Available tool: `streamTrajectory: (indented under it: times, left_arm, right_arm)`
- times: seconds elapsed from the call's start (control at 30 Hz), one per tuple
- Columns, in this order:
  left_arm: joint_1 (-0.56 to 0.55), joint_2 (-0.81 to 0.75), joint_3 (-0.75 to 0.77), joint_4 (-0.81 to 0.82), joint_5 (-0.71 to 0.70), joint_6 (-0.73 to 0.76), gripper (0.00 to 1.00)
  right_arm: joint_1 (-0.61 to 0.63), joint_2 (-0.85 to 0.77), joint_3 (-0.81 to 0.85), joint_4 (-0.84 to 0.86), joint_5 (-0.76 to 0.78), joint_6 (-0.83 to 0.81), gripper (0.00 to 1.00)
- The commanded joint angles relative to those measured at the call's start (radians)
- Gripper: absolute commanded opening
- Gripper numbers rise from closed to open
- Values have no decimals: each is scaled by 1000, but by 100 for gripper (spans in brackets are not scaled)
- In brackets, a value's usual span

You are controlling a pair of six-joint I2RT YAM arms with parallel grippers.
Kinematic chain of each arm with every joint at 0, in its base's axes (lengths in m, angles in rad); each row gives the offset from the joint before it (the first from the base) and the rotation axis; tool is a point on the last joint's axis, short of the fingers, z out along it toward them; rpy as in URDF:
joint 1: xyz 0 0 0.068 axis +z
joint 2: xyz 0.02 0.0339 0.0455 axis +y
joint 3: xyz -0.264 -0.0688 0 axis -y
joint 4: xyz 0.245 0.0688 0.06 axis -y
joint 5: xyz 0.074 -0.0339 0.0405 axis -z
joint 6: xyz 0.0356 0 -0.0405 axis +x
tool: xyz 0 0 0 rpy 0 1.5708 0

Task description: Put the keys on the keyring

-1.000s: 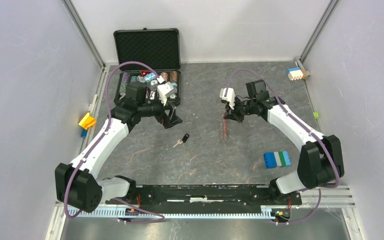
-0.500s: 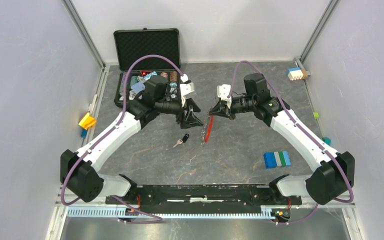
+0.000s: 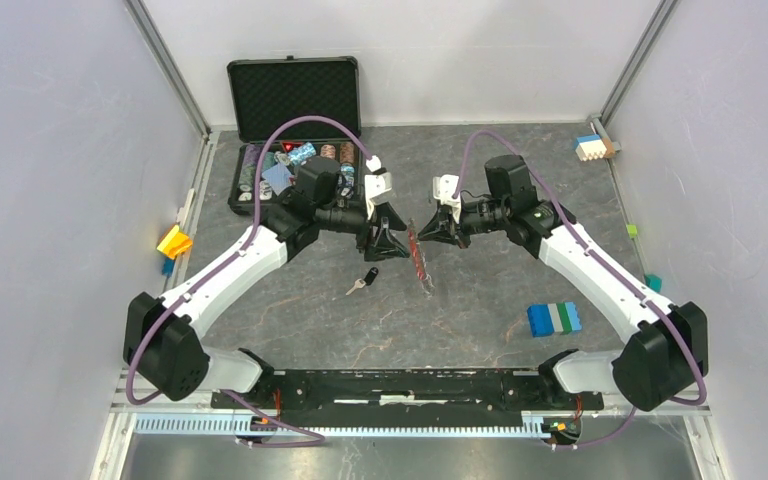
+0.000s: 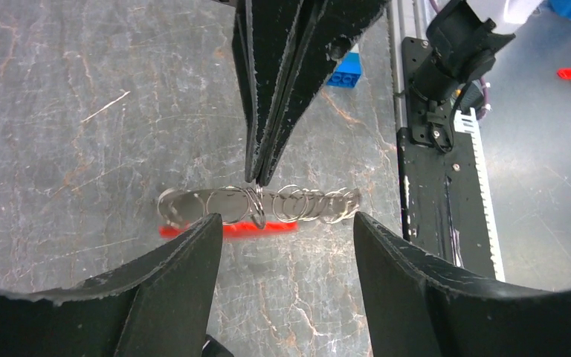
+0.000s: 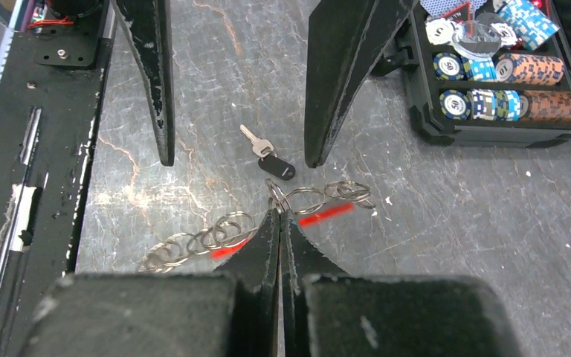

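My right gripper [image 3: 421, 232] is shut on the keyring [image 3: 422, 262] and holds it above the table, its red tag hanging down and blurred. In the right wrist view my shut fingertips [image 5: 277, 213] pinch a silver ring of the chain [image 5: 193, 244]. My left gripper [image 3: 385, 243] is open and empty, just left of the keyring and facing it. In the left wrist view the keyring [image 4: 268, 202] hangs between and beyond my open fingers [image 4: 286, 219]. The small black-headed key [image 3: 363, 280] lies on the table below the left gripper and shows in the right wrist view [image 5: 271, 160].
An open black case of poker chips [image 3: 295, 165] stands at the back left, behind the left arm. A blue-green block [image 3: 554, 318] lies at the right front, a yellow piece [image 3: 174, 241] at the left wall, a white-blue block [image 3: 592, 147] at the back right.
My right gripper has carried the keyring left toward the middle, the red tag swinging. My left gripper has moved right from the case to face it. The key has not moved.
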Motion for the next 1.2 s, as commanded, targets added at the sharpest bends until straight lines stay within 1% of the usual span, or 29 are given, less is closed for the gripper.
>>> streamTrajectory:
  times: [0.0, 0.13, 0.23, 0.47, 0.63, 0.8, 0.9, 0.93, 1.07, 1.1, 1.17]
  left_arm:
    - [-5, 5, -23, 31, 100, 108, 72]
    - [-4, 1, -41, 18, 133, 184, 72]
    - [-4, -2, -26, -25, 118, 231, 68]
    - [-16, 8, -11, -20, 27, 222, 50]
    - [-28, 18, -30, 53, -16, 162, 36]
    - [-35, 36, -40, 79, -6, 139, 28]
    - [-39, 47, -43, 88, -11, 129, 20]
    - [-40, 51, -45, 94, -23, 127, 15]
    - [-40, 58, -50, 123, -76, 97, 7]
    - [-40, 57, -52, 131, -92, 88, 3]
    - [-40, 54, -54, 137, -128, 81, 2]
  right_arm:
    - [7, -42, 6, 34, -58, 14, 0]
    - [7, -51, -1, -10, -96, -45, 0]
    - [7, -50, -1, -47, -117, -87, 0]
    - [7, -48, -2, -78, -149, -123, 0]
    - [7, -44, -3, -81, -159, -129, 0]
    - [6, -44, -10, -80, -158, -129, 0]
    - [7, -48, -11, -79, -157, -129, 0]
    - [7, -49, -12, -80, -156, -131, 0]
    - [6, -55, -10, -83, -154, -137, 0]
    - [7, -57, -9, -84, -150, -137, 0]
    - [7, -58, -3, -84, -132, -137, 0]
